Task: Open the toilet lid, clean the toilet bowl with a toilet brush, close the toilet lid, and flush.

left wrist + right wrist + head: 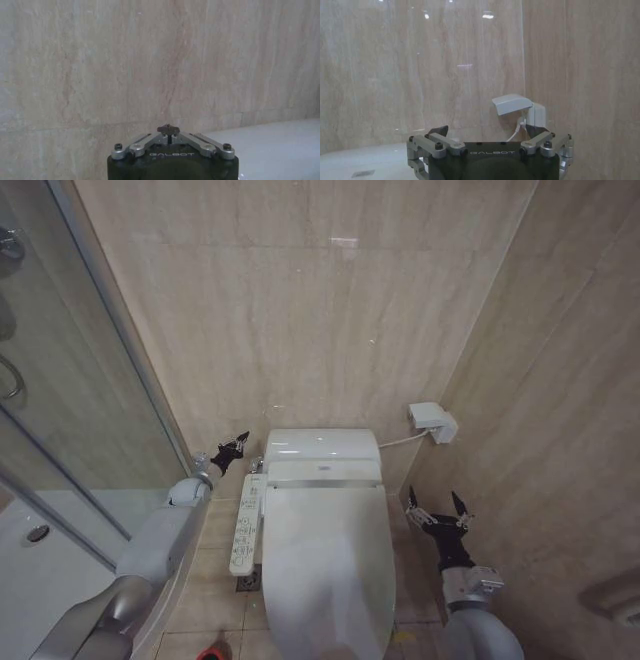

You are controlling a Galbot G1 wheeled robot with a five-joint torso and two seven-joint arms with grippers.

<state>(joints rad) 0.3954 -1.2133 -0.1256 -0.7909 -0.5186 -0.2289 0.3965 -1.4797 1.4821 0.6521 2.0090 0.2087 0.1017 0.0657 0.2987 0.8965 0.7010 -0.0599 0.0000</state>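
Toilet lid (325,575) down over the toilet bowl (268,600), lower middle of the head view, glossy white and running out the bottom edge. Long button panel (246,525) along the bowl's left side in the frame. White tank (322,446) behind the lid, against the beige tiled wall (300,300). Red holder of the toilet brush (212,652) just visible on the floor at the bottom edge, left of the bowl.

Left gripper (231,452) raised left of the tank, near the wall; fingers drawn together, tips meeting in the left wrist view (168,129). Right gripper (437,509) at right of the lid, clear of it, fingers spread wide and holding nothing. Small white wall box (432,421) with a cord at right of the tank, also beyond the right gripper (487,140) in the right wrist view.
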